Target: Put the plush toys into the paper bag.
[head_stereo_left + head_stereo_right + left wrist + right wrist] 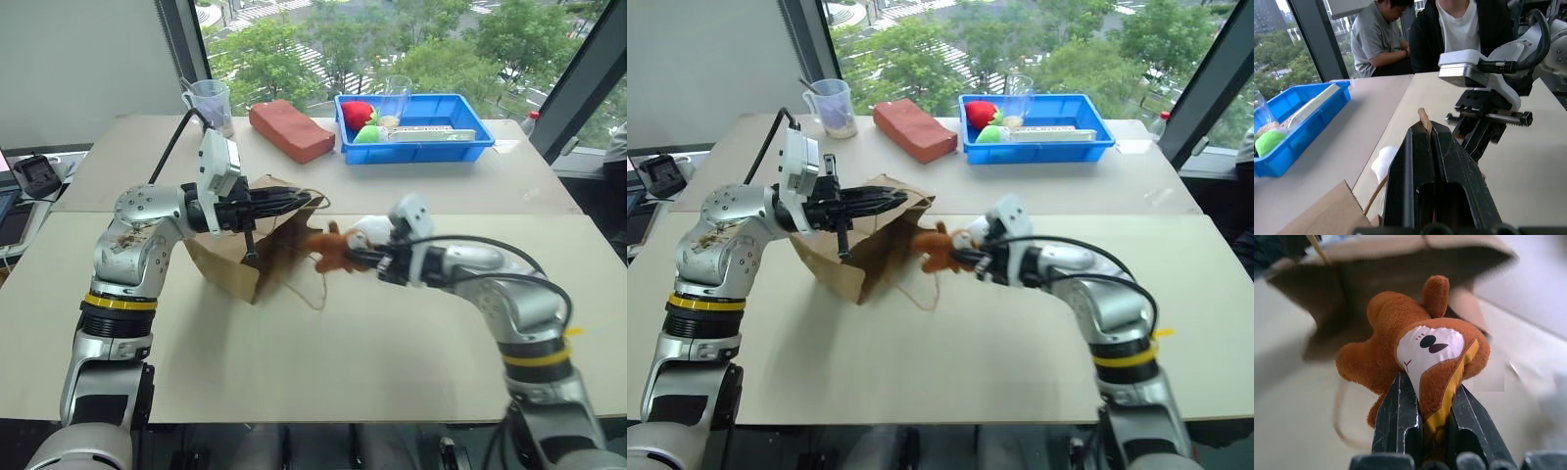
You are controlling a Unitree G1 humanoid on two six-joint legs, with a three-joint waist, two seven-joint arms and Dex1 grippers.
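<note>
A: Right gripper [1422, 418] is pinching the brown monkey [1418, 352], jaws narrow on its head, face turned toward the wrist. It's hanging just right of the paper bag [257, 257] mouth.

B: And the left gripper [294, 201]?

A: Fingers pressed together on the bag's twine handle [1424, 121], a bit of it poking out between them. It's holding the mouth up and open toward the right.

B: White toy?

A: White plush toy [369, 231] is lying on the table just beside the right gripper, behind the monkey. Not bagged yet.

B: How to do this step right?

A: I'd say carry the monkey left, well past the rim, before letting go. The bag is tilting and floppy, so the left grip should be staying put. Watch the loose handle loop [315, 284] near the mouth; a leg could snag.
</note>
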